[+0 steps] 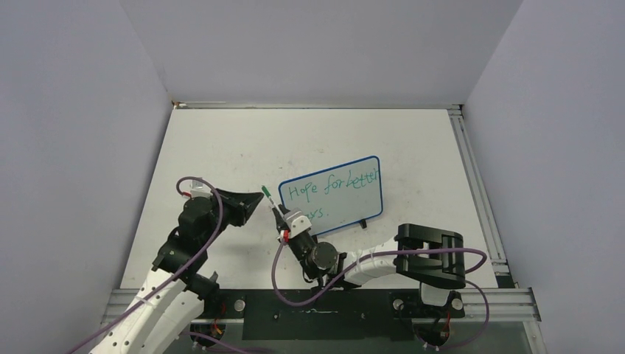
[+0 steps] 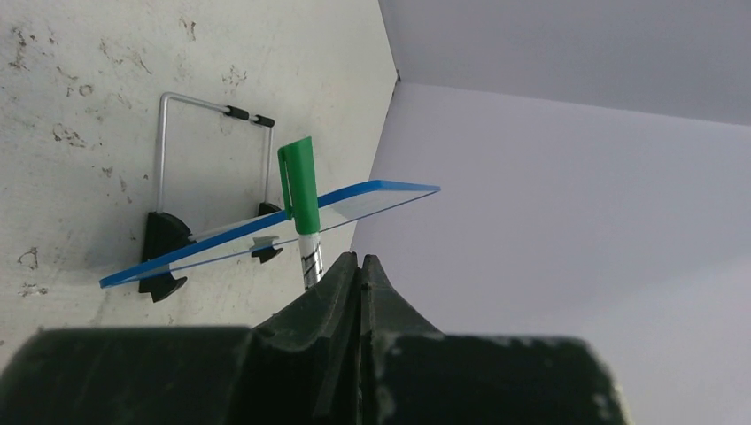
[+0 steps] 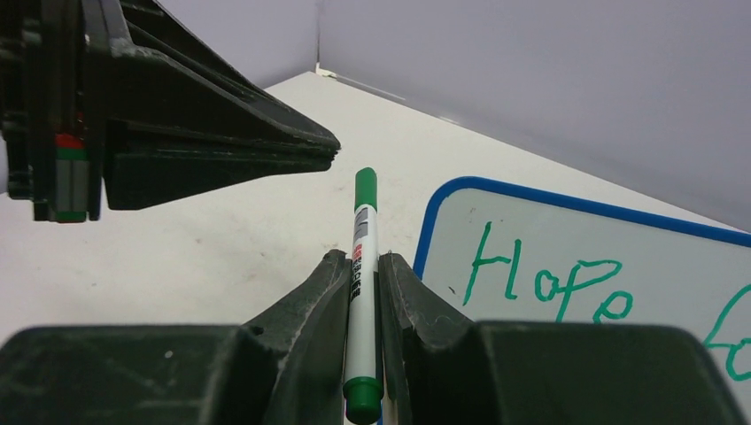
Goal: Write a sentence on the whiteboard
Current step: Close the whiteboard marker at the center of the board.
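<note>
1. While the whiteboard stood on the white table, a little to the right of the middle, it leaned back on a wire stand with two small black feet.
2. The sentence was written on the whiteboard in thin green letters. In the top view the first line read "Hope for better". Of the second line only the ending "ys." was visible, because the right gripper covered its beginning.
3. The right gripper was at the near left corner of the whiteboard. Its two fingers were clamped on the white barrel of a marker. In the right wrist view the marker lay in the narrow gap between these fingers and pointed away from the camera, just beside the blue frame of the board.
4. A green cap with a clip sat on the far end of the marker. This end reached out past the left edge of the whiteboard.
5. The left gripper was to the left of the marker. Its fingers were pressed together and nothing was between them. Its tips pointed at the cap and were very near to it, but it was not possible to tell if they touched it.
6. In the left wrist view the whiteboard appeared from its edge as a thin blue line, and the capped marker crossed in front of this line.
</note>
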Controlling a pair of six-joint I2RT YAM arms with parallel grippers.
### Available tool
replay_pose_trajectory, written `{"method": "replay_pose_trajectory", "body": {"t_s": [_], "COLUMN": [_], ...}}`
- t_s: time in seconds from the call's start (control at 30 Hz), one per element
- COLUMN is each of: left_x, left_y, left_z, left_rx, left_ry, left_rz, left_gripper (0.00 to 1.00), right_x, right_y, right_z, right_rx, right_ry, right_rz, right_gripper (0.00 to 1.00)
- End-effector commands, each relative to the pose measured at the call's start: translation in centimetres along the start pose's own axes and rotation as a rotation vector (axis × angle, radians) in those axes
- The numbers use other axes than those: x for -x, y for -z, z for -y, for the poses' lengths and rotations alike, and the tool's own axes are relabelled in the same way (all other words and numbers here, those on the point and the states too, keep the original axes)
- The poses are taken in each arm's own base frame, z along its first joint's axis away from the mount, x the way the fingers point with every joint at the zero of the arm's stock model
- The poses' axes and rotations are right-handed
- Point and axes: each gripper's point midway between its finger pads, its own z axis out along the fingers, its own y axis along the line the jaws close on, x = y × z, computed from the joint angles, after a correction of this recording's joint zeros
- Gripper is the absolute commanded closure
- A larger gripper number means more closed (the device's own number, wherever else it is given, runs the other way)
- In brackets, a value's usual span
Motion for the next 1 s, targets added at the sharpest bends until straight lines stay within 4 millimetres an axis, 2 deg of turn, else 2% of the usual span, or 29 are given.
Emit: {"method": "replay_pose_trajectory", "body": {"t_s": [0.0,0.17,0.37,0.53,0.77,0.97], "left_x": [-0.9,-1.0,-0.1,-0.1,-4.1,-5.9], "left_y": [0.9,1.5,2.9,4.4,5.5,6.5], "left_z": [3.2,4.1,6.4,9.2,13.1,15.0], "left_rx": [-0.095,-0.113,-0.133,-0.200,-0.459,-0.598], "left_ry": [-0.043,-0.100,-0.242,-0.404,-0.642,-0.717], "left_rz": [-0.042,-0.042,0.001,0.011,-0.175,-0.255], "left_gripper": [1.00,1.00,0.56,0.32,0.26,0.24], "right_x": [3.0,5.2,7.9,10.4,14.9,16.1], "right_y": [-0.8,0.1,1.4,2.4,3.7,3.7], "right_z": [1.1,1.9,2.3,3.3,4.1,6.2], "right_rx": [-0.078,-0.064,-0.007,0.017,0.185,0.260], "right_ry": [-0.068,-0.123,-0.215,-0.297,-0.533,-0.676], "right_rz": [0.095,0.169,0.230,0.260,0.284,0.272], "right_gripper": [0.95,0.95,0.95,0.95,0.95,0.95]}}
